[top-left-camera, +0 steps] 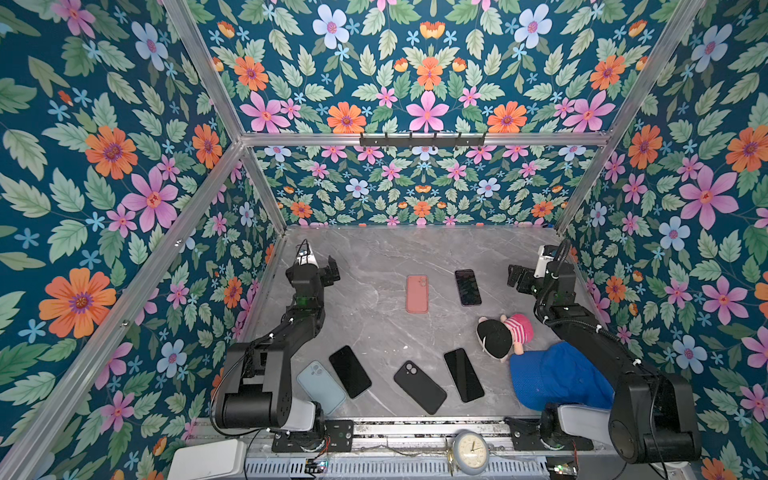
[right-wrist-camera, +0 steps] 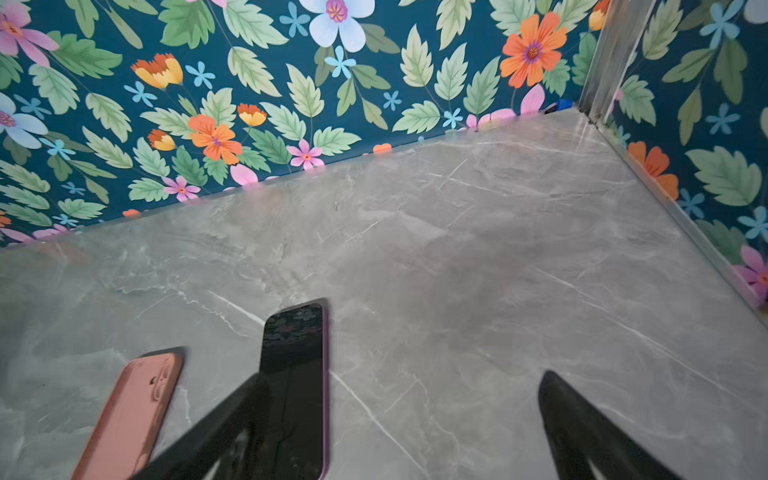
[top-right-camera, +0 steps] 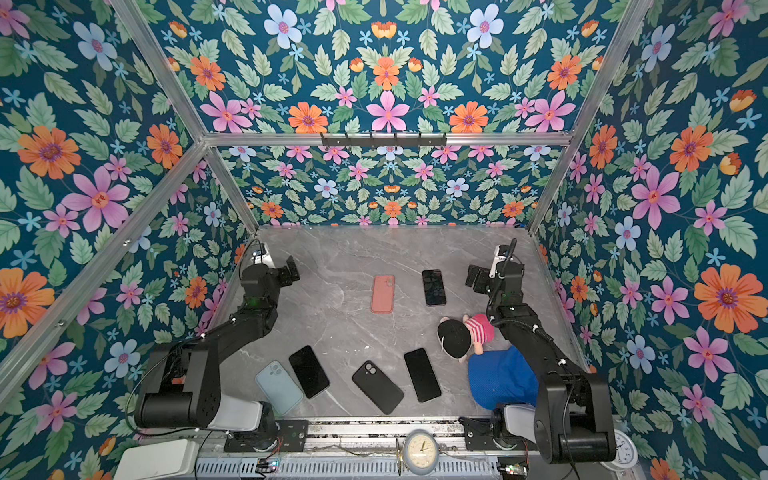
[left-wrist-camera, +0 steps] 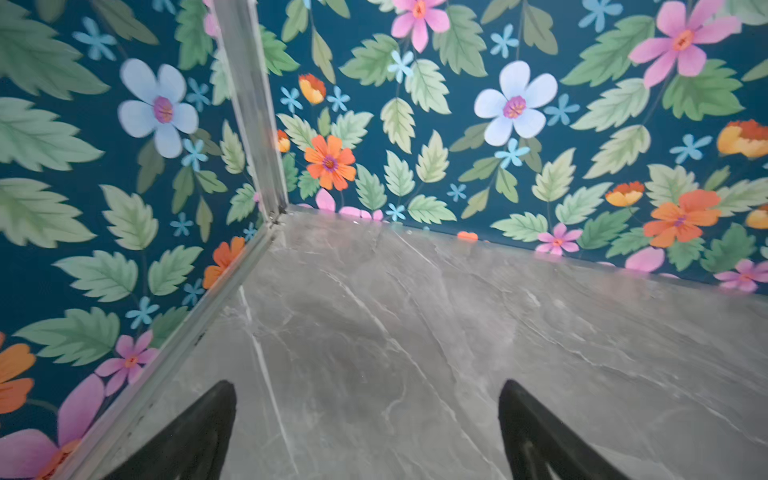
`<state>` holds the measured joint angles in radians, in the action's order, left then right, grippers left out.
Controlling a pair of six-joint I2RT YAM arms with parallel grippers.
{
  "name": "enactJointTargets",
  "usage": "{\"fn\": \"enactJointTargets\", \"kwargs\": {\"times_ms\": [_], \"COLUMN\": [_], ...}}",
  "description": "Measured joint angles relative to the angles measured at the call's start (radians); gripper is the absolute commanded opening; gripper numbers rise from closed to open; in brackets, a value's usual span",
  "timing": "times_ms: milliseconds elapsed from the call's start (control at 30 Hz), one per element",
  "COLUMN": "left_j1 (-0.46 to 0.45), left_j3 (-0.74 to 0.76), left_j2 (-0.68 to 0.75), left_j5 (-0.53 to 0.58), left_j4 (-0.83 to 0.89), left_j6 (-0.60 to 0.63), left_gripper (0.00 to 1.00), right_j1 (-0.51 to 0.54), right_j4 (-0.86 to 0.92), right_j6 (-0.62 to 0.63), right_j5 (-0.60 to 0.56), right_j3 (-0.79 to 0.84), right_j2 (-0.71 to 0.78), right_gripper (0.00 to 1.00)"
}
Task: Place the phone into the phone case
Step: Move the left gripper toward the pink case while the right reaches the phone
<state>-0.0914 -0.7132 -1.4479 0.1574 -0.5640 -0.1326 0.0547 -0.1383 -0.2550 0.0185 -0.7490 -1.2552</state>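
A salmon-pink phone case [top-left-camera: 417,293] lies open side up at the middle of the grey marble table [top-left-camera: 374,257]. Just to its right lies a dark phone [top-left-camera: 468,287] with a purple rim, screen up. Both also show in the right wrist view, the phone [right-wrist-camera: 293,353] beside the case [right-wrist-camera: 133,411]. My right gripper [top-left-camera: 516,277] hovers open to the right of the phone, one finger overlapping it in the right wrist view [right-wrist-camera: 405,376]. At the far left my left gripper [top-left-camera: 332,270] is open over bare table [left-wrist-camera: 368,384], near the corner post.
Near the front edge lie a light blue case [top-left-camera: 321,386], a black phone [top-left-camera: 350,371], a black case [top-left-camera: 419,386] and another black phone [top-left-camera: 463,375]. A plush doll [top-left-camera: 505,334] and a blue cap [top-left-camera: 557,374] sit beside the right arm. Floral walls enclose three sides.
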Motion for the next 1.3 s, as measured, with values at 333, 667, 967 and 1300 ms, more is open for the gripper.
{"fn": "enactJointTargets", "kwargs": {"times_ms": [333,667,967,1300], "left_j1": [-0.174,-0.252,-0.284,-0.311], "left_j3": [-0.171,-0.273,-0.266,-0.202], "left_j2": [-0.163,-0.311,-0.37,-0.39], "left_j5": [-0.198,-0.573,-0.726,-0.797], "left_j4": [0.373,0.499,0.497,0.42], "left_j6": [-0.188,-0.354,-0.443,-0.524], "left_gripper": [0.87,0.82,0.69,0.57], "right_j1": [0.267,0.306,0.396,0.411], "right_j4": [0.255,0.461,0.431,0.345], "right_j6": [-0.119,-0.073,-0.113,-0.202], "right_j5": [0.103,0.117,0.271,0.416], "right_j3": [-0.156,-0.394,-0.498,-0.57], "right_j2": [-0.141,-0.367,-0.555,-0.719], "right_gripper": [0.99,0.99,0.76,0.55]}}
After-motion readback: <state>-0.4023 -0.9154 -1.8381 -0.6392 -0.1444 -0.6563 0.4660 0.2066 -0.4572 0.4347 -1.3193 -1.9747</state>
